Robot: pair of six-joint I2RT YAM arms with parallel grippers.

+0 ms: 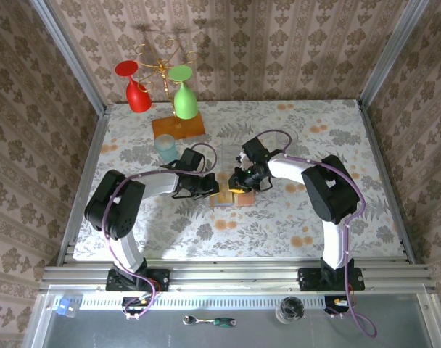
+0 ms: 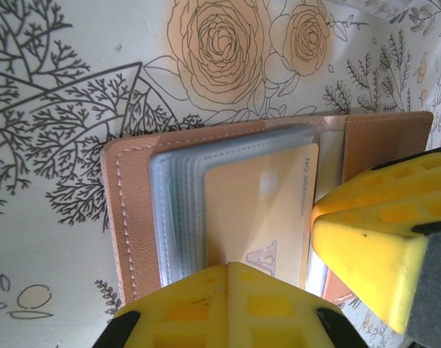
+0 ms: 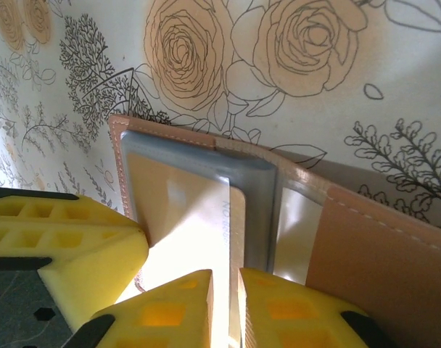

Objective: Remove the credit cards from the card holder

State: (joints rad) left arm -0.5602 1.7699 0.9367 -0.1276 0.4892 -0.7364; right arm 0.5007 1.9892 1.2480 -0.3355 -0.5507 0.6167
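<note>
The card holder (image 1: 231,198) lies open on the flowered tablecloth between both arms; its tan-pink leather (image 2: 133,210) frames a stack of blue-grey plastic sleeves. An orange-tan credit card (image 2: 257,210) sits on top, partly inside a clear sleeve. My left gripper (image 2: 228,270) is shut, its joined tips pressing on that card. My right gripper (image 3: 235,284) hovers at the card's (image 3: 184,210) outer edge, jaws a narrow gap apart with a strip of the card showing between them. From above, the left gripper (image 1: 210,188) and right gripper (image 1: 241,180) nearly touch over the holder (image 3: 380,254).
A gold rack with a red glass (image 1: 137,93) and a green glass (image 1: 184,98) stands on an orange wooden base (image 1: 178,127) at the back left. A pale teal cup (image 1: 165,149) sits just behind my left arm. Metal frame rails border the table.
</note>
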